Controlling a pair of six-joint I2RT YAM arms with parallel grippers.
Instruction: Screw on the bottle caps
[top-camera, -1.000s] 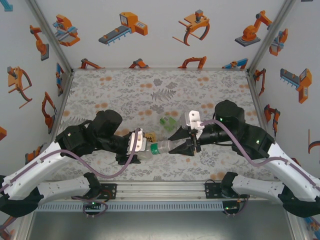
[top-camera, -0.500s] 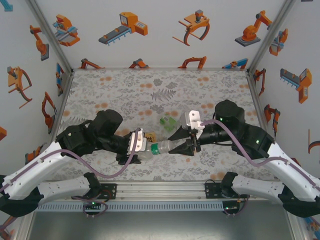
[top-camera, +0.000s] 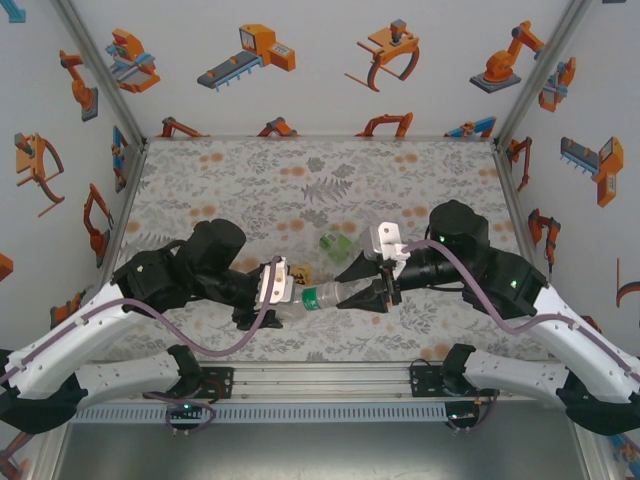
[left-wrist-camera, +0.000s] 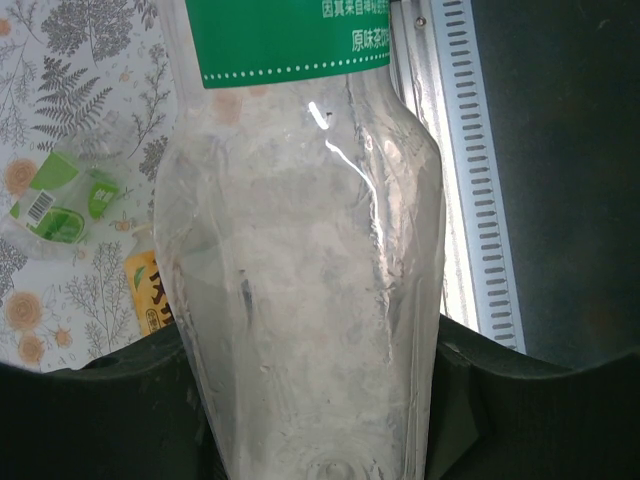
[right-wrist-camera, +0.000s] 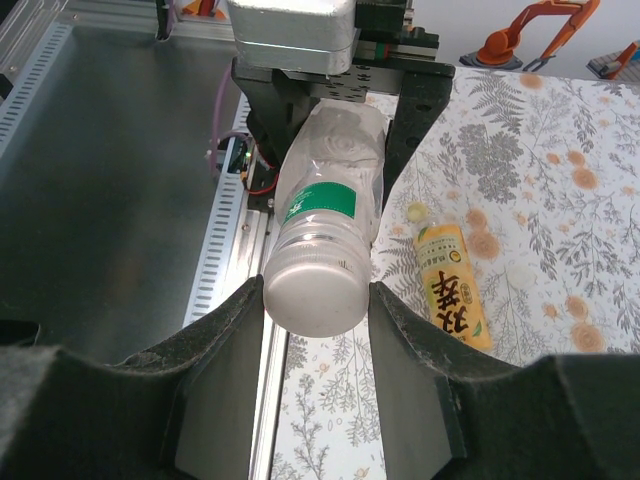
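With left jaws clamped on the base of the bottle (top-camera: 328, 296) and right jaws closed on the cap (right-wrist-camera: 315, 292), keep both coaxial, press lightly, twist till snug.

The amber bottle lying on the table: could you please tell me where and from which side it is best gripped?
Probably its labelled middle, from straight above, with the jaws closing across its width. The amber bottle lies flat on its side on the table, so its long round body offers two free sides, while its ends sit low.
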